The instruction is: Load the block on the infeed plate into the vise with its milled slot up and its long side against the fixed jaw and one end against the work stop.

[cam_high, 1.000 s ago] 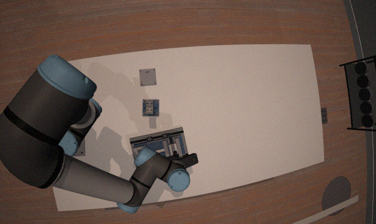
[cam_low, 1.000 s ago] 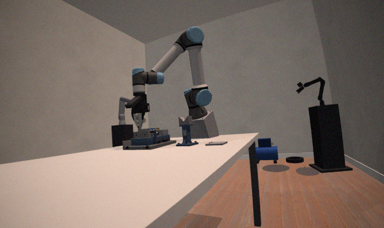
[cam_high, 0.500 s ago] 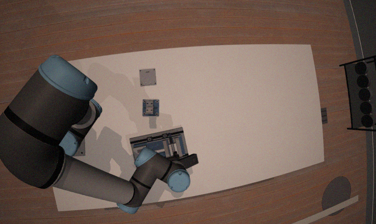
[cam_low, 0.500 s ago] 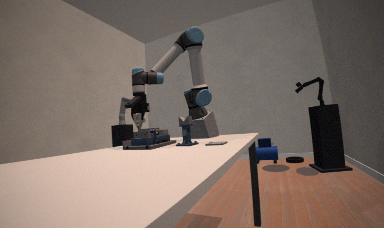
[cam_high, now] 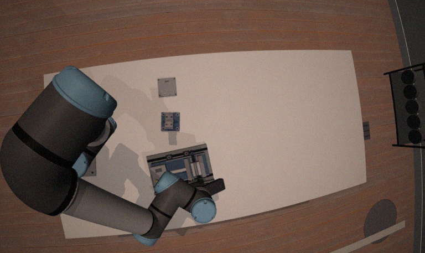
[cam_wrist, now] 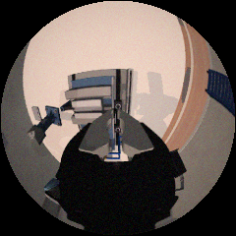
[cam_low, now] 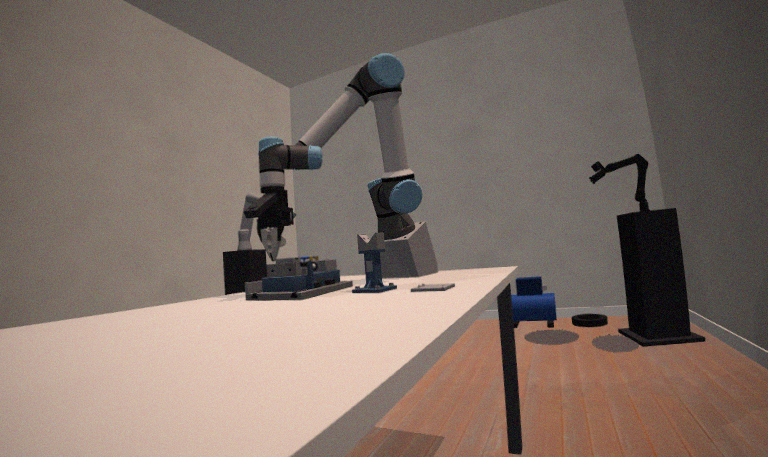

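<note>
The vise [cam_high: 170, 164] [cam_low: 300, 280] [cam_wrist: 93, 82] stands open. The part, a pale block [cam_high: 195, 169] [cam_wrist: 88, 103], lies lengthwise between the moving jaw [cam_high: 187, 167] [cam_wrist: 88, 118] and the fixed jaw [cam_wrist: 88, 92]. It looks close to the fixed jaw; contact is too small to tell. A dark stop shows near its V-block end in the wrist view, contact unclear. Whether its slot faces up is unclear. My gripper [cam_low: 272, 257] [cam_wrist: 115, 109] is shut and empty, pointing down over the vise's side away from the V-block. The arm hides its fingertips in the top view.
The V-block [cam_high: 169, 121] [cam_low: 370, 243] stands on a blue pedestal beside the vise and holds nothing. The infeed plate [cam_high: 166, 87] [cam_low: 433, 287] beyond it is bare. The air cylinder's end of the vise is partly under my arm in the top view.
</note>
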{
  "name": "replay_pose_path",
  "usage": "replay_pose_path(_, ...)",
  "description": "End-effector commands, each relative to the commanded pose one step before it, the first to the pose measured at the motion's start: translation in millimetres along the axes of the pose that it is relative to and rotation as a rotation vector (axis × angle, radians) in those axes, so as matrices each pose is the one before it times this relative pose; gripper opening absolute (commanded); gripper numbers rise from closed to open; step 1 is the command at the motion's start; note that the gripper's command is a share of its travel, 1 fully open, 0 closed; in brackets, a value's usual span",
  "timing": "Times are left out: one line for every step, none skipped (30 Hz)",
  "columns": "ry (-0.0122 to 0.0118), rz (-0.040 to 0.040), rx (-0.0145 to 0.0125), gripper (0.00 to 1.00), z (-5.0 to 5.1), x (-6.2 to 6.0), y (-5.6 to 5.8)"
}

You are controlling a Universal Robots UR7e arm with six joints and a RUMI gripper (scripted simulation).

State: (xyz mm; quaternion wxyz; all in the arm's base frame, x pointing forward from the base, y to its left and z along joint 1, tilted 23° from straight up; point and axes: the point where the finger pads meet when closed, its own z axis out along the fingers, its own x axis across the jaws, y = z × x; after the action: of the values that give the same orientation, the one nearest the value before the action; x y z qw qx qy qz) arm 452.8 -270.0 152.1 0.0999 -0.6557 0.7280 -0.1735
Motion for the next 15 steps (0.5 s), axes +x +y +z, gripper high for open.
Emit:
replay_pose_path(0.00057,-0.00038,0.00093,0.00,-0.36,7.40,-0.44)
replay_pose_path(0.00000,0.00000,0.00000,0.00,0.00,0.73,0.00)
replay_pose_path(0.00000,0.00000,0.00000,0.00,0.00,0.53,0.00)
replay_pose_path(0.00000,0.00000,0.00000,0.00,0.00,0.35,0.00)
replay_pose_path(0.00000,0.00000,0.00000,0.00,0.00,0.19,0.00)
replay_pose_path(0.00000,0.00000,0.00000,0.00,0.00,0.00,0.00)
replay_pose_path(0.00000,0.00000,0.00000,0.00,0.00,0.00,0.00)
replay_pose_path(0.00000,0.00000,0.00000,0.00,0.00,0.08,0.00)
replay_pose_path(0.00000,0.00000,0.00000,0.00,0.00,0.01,0.00)
replay_pose_path(0.00000,0.00000,0.00000,0.00,-0.01,0.00,0.00)
replay_pose_path(0.00000,0.00000,0.00000,0.00,-0.04,0.00,0.00)
replay_pose_path(0.00000,0.00000,0.00000,0.00,-0.11,0.00,0.00)
replay_pose_path(0.00000,0.00000,0.00000,0.00,-0.20,0.00,0.00)
replay_pose_path(0.00000,0.00000,0.00000,0.00,-0.32,0.00,0.00)
replay_pose_path(0.00000,0.00000,0.00000,0.00,-0.45,0.00,0.00)
